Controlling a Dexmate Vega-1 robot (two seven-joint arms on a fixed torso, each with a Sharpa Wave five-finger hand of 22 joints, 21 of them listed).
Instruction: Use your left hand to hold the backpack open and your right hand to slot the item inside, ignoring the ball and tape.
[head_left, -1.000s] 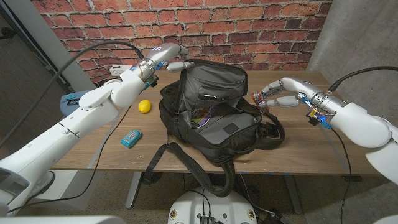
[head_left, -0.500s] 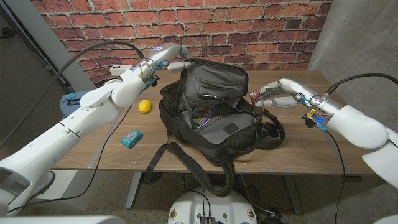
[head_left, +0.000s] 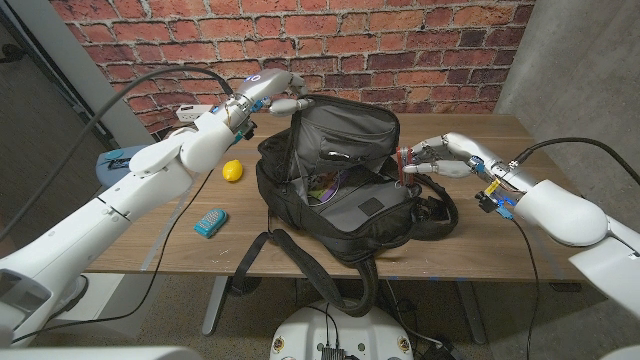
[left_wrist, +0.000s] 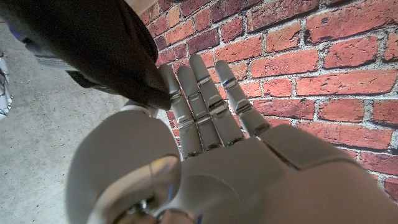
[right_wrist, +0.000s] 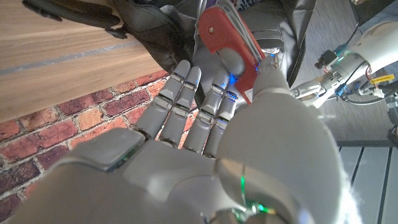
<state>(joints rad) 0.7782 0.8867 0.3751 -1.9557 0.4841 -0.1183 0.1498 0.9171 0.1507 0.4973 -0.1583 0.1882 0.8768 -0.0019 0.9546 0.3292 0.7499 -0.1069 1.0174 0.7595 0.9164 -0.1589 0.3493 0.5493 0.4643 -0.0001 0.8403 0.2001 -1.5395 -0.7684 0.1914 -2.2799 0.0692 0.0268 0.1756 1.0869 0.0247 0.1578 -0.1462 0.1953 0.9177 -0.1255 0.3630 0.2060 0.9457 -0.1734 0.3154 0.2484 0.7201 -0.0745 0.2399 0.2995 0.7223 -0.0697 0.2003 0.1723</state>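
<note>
The black backpack (head_left: 345, 175) lies open in the middle of the table, its top flap (head_left: 340, 125) held up. My left hand (head_left: 283, 100) grips the flap's upper edge; in the left wrist view the dark fabric (left_wrist: 118, 56) sits pinched between thumb and fingers (left_wrist: 199, 106). My right hand (head_left: 432, 160) is at the bag's right side, just above the opening's edge, holding a flat red item (head_left: 403, 157). The right wrist view shows that red item (right_wrist: 227, 40) pinched between thumb and fingers, over the bag's fabric (right_wrist: 155, 25).
A yellow ball (head_left: 232, 171) lies on the table left of the backpack. A teal item (head_left: 210, 222) lies nearer the front left. The bag's straps (head_left: 300, 265) hang over the front edge. A brick wall (head_left: 400, 40) stands behind the table.
My right hand has moved left with the red item, from clear of the bag to its right rim. The left hand has kept its grip on the flap.
</note>
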